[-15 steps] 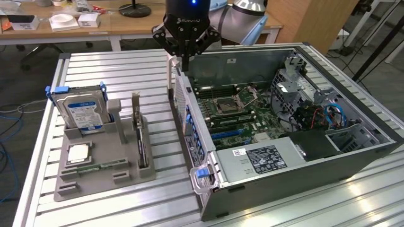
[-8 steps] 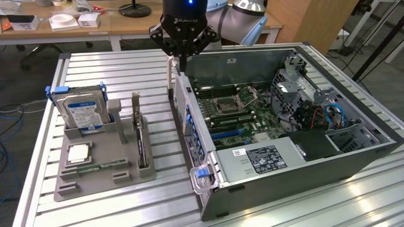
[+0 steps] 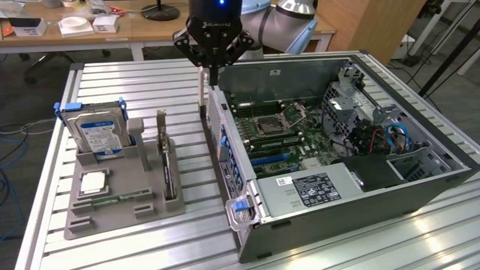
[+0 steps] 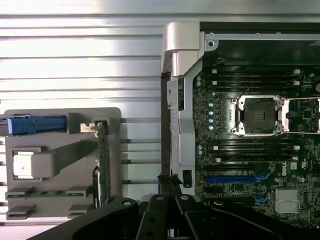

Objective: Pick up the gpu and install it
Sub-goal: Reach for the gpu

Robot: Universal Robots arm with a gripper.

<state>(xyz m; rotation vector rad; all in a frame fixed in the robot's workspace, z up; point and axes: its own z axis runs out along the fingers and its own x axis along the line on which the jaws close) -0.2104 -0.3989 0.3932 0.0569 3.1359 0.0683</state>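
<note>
The gpu is seen standing on edge in a slot of the grey holder tray, on the tray's side nearest the computer case, not yet picked up. The gripper is held above and beyond that side of the tray, over the case's rear wall, its fingers pressed together on nothing. A good pickup is judged to need the fingers parted, squared across the thin card's top edge, and the card drawn straight up so it does not bind in the slot.
</note>
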